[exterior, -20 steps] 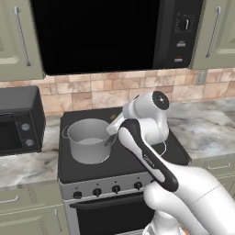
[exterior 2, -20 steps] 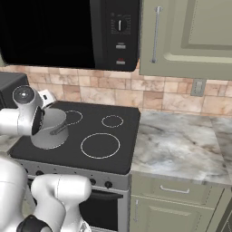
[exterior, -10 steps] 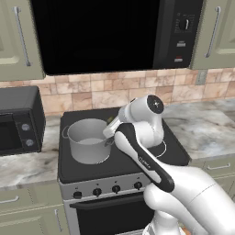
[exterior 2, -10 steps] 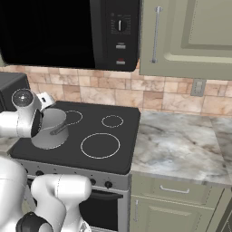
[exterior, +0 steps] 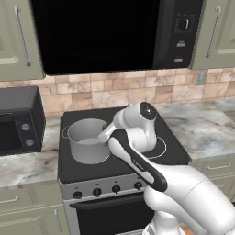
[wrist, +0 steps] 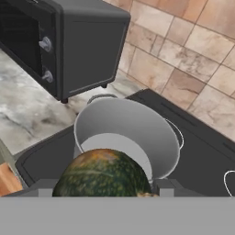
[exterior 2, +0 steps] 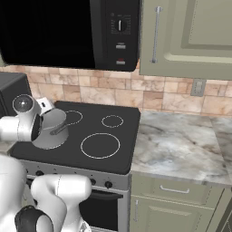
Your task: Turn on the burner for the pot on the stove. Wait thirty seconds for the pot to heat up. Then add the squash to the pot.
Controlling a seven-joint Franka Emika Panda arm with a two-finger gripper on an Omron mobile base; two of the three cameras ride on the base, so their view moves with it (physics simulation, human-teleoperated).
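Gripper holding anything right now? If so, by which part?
Yes: the squash, clamped across its round sides between the gripper jaws, just short of the pot rim.

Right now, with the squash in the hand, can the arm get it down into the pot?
Probably yes. The hand holds the squash just by the rim of the pot, which stands lidless on the stove with nothing across its mouth.

Grey steel pot on stove's left side; arm's wrist beside pot's right rim, possibly touching.
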